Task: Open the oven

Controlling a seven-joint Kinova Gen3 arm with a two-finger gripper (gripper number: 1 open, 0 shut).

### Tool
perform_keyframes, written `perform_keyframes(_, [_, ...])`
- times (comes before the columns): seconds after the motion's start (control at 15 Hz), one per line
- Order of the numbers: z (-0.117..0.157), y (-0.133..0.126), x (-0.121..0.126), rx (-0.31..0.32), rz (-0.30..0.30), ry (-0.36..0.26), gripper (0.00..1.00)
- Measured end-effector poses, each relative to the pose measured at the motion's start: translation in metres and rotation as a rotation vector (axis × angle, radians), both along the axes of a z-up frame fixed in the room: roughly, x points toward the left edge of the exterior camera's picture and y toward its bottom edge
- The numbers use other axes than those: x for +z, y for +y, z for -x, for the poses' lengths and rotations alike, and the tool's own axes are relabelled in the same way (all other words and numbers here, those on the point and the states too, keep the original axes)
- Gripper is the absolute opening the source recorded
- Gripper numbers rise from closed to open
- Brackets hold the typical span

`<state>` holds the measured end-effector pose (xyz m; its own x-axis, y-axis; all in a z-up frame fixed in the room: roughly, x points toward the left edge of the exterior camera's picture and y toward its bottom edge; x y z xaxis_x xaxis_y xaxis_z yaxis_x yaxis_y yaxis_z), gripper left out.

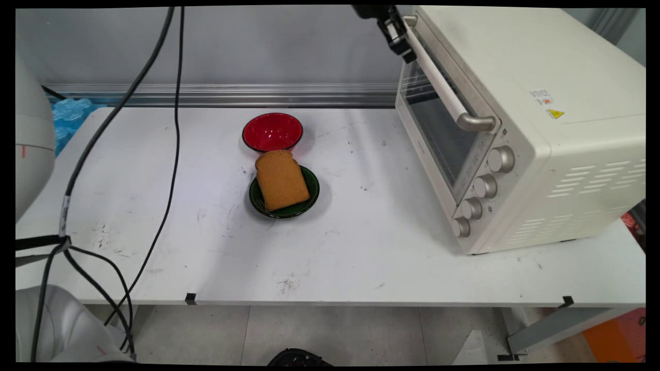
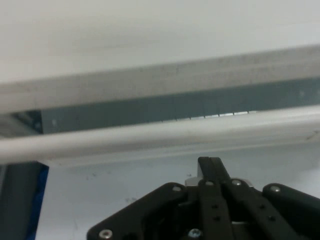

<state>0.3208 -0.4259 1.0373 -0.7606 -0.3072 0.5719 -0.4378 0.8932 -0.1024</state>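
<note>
A red bowl (image 1: 272, 132) stands toward the far side of the white bench (image 1: 361, 247), and just near of it, almost touching, sits a green plate (image 1: 284, 195) carrying a slice of brown bread (image 1: 281, 180) that overhangs the plate's far rim. Well to the right stands a cream toaster oven (image 1: 521, 129) with its glass door shut and four knobs (image 1: 482, 188) down its front. The black end effector (image 1: 397, 32) hangs at the top of the main view, right at the far end of the oven's door handle (image 1: 438, 77). The handle's long axis runs from far left to near right. In the hand view the end effector (image 2: 210, 162) shows its fingers pressed together, gripping nothing, with the white handle bar (image 2: 150, 136) lying crosswise just beyond the fingertips.
</note>
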Motion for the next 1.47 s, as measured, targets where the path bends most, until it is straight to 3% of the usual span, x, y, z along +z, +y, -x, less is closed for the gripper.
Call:
perform_keyframes(0.73, [0.036, -0.024, 0.002, -0.031, 0.053, 0.005, 0.00])
perform_keyframes(1.47, [0.051, -0.036, -0.026, 0.035, 0.016, 0.028, 0.00])
